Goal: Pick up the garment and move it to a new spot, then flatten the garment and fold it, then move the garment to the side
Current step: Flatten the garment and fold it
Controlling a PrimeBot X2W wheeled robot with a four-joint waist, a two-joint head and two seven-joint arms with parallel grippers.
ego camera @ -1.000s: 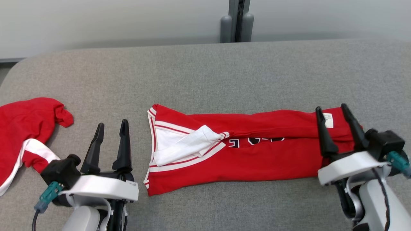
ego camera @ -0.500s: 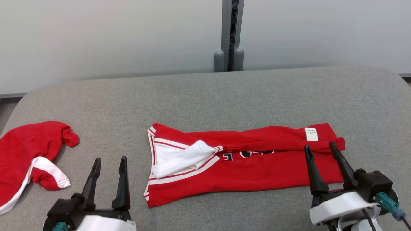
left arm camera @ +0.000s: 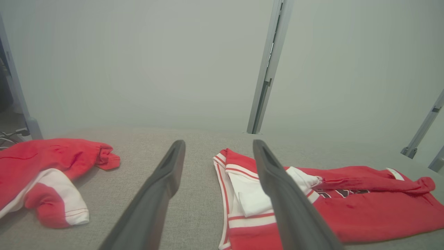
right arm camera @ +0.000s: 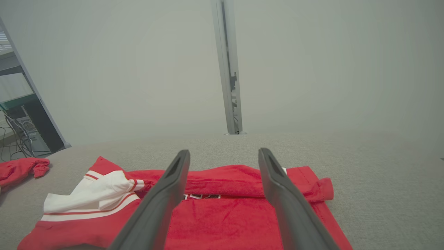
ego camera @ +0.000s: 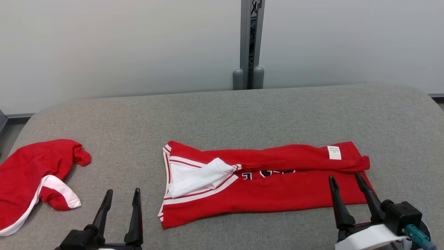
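Note:
The garment (ego camera: pixel 270 198) is red with white trim and dark lettering. It lies folded into a long band across the middle of the grey table (ego camera: pixel 222 114), with a white label at its far right corner. My right gripper (ego camera: pixel 344 176) is open and holds nothing; its fingertips show over the band's near right corner. In the right wrist view the right gripper (right arm camera: pixel 223 151) points across the garment (right arm camera: pixel 222 222). My left gripper (ego camera: pixel 124 191) is open and holds nothing, left of the garment's collar end and apart from it. In the left wrist view the left gripper (left arm camera: pixel 219 143) has the garment (left arm camera: pixel 364 215) to its right.
A second red garment with white trim (ego camera: pixel 31 170) lies crumpled at the table's left edge; it also shows as the crumpled red cloth (left arm camera: pixel 45 159) in the left wrist view. A grey post (ego camera: pixel 248 45) stands behind the table against a pale wall. Bare grey surface lies behind the garment and to its right.
The head camera has tilted up, so the whole scene sits lower. Both grippers have drawn back toward the near edge, the right one off the garment's right end. Both stay open.

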